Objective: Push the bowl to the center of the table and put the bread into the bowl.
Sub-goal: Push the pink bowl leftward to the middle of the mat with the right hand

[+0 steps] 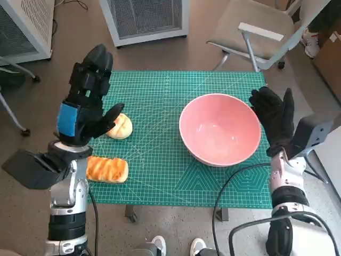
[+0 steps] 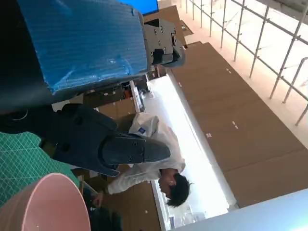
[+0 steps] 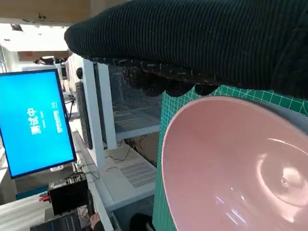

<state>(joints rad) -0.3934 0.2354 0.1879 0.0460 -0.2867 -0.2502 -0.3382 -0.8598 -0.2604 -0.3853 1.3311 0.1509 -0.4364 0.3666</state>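
Pink bowl (image 1: 220, 129) sits right of centre in the head view, on the green cutting mat (image 1: 160, 176). Right hand (image 1: 275, 118) stands just beside its right rim, fingers spread, grasping nothing. At left lie a round bread (image 1: 121, 128) and a glazed loaf (image 1: 107, 169). Left hand (image 1: 88, 98) hovers above them, fingers apart, empty.
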